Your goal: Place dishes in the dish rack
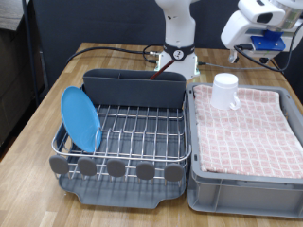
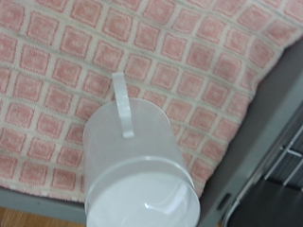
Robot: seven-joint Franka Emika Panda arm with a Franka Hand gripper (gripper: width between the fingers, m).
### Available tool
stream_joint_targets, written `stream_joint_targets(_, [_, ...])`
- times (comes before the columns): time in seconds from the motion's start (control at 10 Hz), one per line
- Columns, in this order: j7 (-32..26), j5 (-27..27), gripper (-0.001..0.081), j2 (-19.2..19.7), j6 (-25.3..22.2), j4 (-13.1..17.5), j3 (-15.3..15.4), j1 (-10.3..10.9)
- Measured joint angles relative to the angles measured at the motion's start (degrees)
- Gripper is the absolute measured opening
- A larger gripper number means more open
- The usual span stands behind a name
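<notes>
The bright-blue plate (image 1: 81, 118) stands on edge in the silver wire dish rack (image 1: 142, 132), at the rack's end towards the exterior view's left. The small white cup (image 1: 225, 90) stands on the pink checked cloth; the wrist view shows it from above, with a handle (image 2: 142, 165). My gripper (image 1: 265, 43) hangs in the air at the exterior view's top right, above and to the right of the cup, not touching it. Its fingers do not show in the wrist view. The wooden spoon is in the rack's grey utensil trough.
The grey tub (image 1: 194, 184) lined with pink checked cloth (image 1: 251, 128) sits right of the rack. The rack's grey utensil trough (image 1: 133, 85) runs along its far side, and round grey tabs (image 1: 115, 168) line its near edge. The robot base (image 1: 177, 57) stands behind.
</notes>
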Motion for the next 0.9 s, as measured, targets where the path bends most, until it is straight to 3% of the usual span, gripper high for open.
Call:
stream_joint_targets(0.4, [-2.60, 1.25, 0.0802, 1.46, -0.22, 0.06, 0.44, 0.02])
stream_joint_targets(0.9, [-4.32, 4.42, 0.0802, 4.55, -0.45, 1.14, 3.84, 0.73])
